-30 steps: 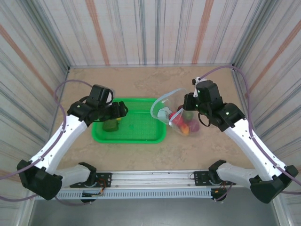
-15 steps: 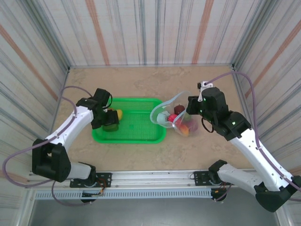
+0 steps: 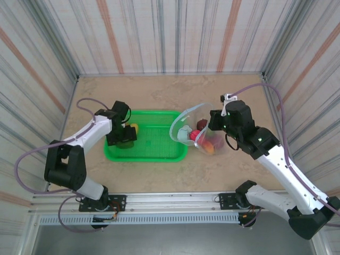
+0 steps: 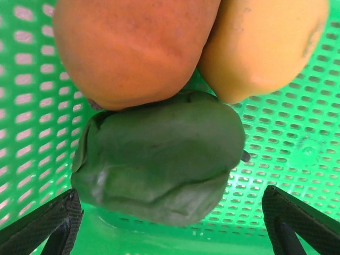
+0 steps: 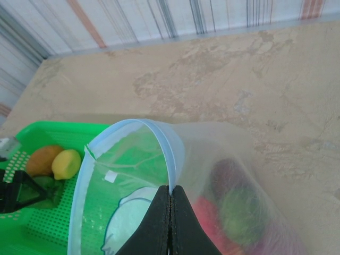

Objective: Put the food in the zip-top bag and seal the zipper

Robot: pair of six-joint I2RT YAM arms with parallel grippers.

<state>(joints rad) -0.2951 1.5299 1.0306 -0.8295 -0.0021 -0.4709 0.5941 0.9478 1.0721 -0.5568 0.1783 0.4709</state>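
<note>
The clear zip-top bag [image 3: 187, 123] lies right of the green basket, its mouth held open and facing the basket. My right gripper [image 5: 171, 192] is shut on the light-blue zipper strip [image 5: 171, 139] at the mouth's rim, also seen from above as the right gripper [image 3: 206, 124]. Red, green and dark food [image 5: 234, 212] shows through the bag wall. In the basket's left end lie a green pepper [image 4: 159, 159], an orange fruit [image 4: 133, 48] and a yellow lemon [image 4: 265, 42]. My left gripper [image 4: 172, 234] is open, its fingertips [image 4: 53, 226] on either side of the pepper and apart from it.
The green mesh basket [image 3: 162, 151] sits mid-table; the bag mouth overlaps its right rim. Striped walls close in the table on three sides. Bare marble surface [image 3: 159, 93] lies behind the basket and in front of it.
My left arm has swung and brought its gripper down over the fruit at the basket's left end. My right gripper has shifted slightly with the bag still held open.
</note>
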